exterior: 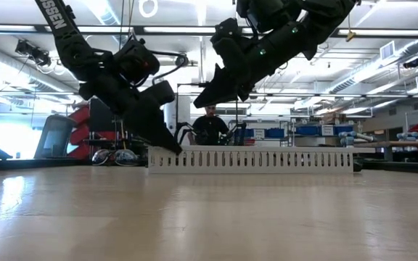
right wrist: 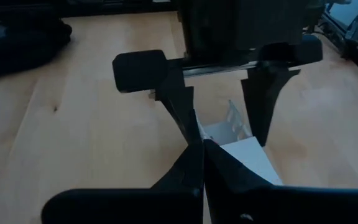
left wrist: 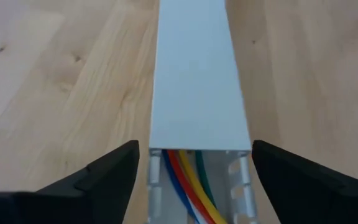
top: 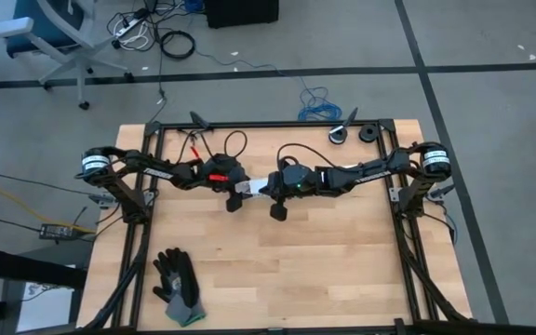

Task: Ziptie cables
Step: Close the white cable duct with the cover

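A: Left to right, quick. Glove (top: 179,287) sat lower left of the high view, well apart from the work, so you weren't using it. Your left gripper (top: 234,198) was just left of center, tips at the end of the white slotted duct (top: 254,189).

B: Fingers?

A: Spread wide. In the left wrist view both dark fingers (left wrist: 107,177) straddled the duct, one on each side, neither touching it as far as I could see. My read: you lined it up along the duct's axis so it could either steady the channel or reach in at the open end.

B: Where were the cables?

A: The cables (left wrist: 188,186) lay inside the duct, showing at the lower middle of the left wrist frame where the lid (left wrist: 197,74) stopped. Blue, red, orange, yellow, green, white. Running side by side in the channel, which is probably why they were kept there: already gathered for tying.

B: Ziptie?

A: Couldn't find the ziptie in any view. Not fitted on the bundle that I could see.

B: Right side?

A: Your right gripper (right wrist: 202,149) was just right of center in the high view, fingers pressed together, tips meeting over the white duct near the same end as the left one. Whether they pinched something thin there, I couldn't tell. Low view showed both arms angling down toward the duct's left end.
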Available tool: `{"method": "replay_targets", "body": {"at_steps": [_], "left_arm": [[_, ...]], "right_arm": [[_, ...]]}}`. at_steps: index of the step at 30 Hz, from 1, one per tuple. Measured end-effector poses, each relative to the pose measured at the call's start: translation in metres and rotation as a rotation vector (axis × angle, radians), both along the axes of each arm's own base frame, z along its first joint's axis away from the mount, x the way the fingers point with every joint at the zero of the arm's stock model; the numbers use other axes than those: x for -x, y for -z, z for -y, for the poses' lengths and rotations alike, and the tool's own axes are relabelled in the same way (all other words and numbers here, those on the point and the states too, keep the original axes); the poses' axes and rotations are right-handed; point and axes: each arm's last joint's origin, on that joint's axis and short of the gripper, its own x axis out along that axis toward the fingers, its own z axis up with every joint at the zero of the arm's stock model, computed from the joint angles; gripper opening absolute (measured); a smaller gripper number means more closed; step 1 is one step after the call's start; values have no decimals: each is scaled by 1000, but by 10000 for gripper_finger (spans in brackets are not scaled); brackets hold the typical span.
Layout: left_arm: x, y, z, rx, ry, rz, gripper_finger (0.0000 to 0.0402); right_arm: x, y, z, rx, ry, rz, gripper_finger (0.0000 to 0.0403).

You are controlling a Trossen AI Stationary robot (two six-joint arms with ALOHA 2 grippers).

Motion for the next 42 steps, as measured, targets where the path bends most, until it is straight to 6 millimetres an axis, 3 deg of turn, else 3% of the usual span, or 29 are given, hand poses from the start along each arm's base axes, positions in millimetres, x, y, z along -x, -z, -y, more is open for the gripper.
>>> {"method": "replay_targets", "body": {"at_steps": [5,10,14,17,25,29,42], "left_arm": [[5,-9,1,-5,10,-1,327],[12,-32,3,-33,21,50,325],[21,-36,5,-44,-3,-6,325],[30,-28,8,-31,-13,-30,325],[60,-3,18,17,-85,186,325],[67,5,20,15,-77,184,325],[66,26,20,-27,-15,68,311]], "right_arm": [[1,1,0,-2,-1,-14,0],[1,2,0,-14,7,-16,0],[1,2,0,-22,11,-21,0],[1,3,0,-23,11,-27,0],[9,17,0,-64,39,-64,0],[10,18,1,-71,44,-61,0],[7,14,6,-69,52,-5,0]]}}
